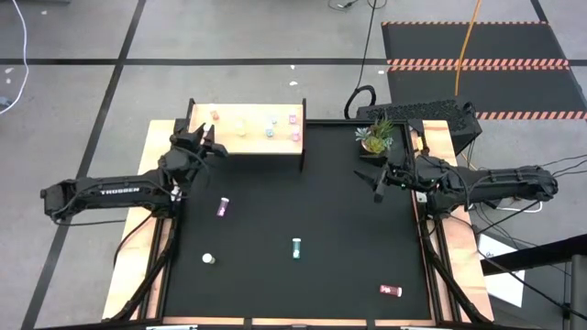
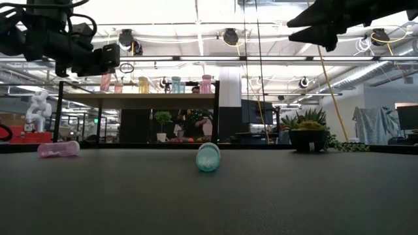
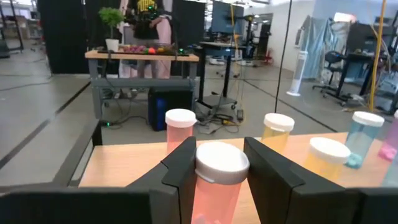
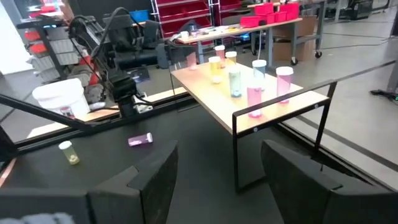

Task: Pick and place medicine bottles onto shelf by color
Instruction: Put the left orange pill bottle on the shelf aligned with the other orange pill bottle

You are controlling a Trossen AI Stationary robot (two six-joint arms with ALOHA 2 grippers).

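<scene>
Only "TROSSEN" can be read, in white on the left arm.

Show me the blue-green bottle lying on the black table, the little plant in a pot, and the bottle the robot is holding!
Blue-teal medicine bottle with white cap (image 2: 208, 157), low view, on its round end.
Small green potted plant (image 1: 377, 135), high view, on its leaves.
Pink medicine bottle with white cap (image 3: 221, 163), left wrist view, on its cap.

Pink white-capped bottle; pale wooden shelf
</scene>
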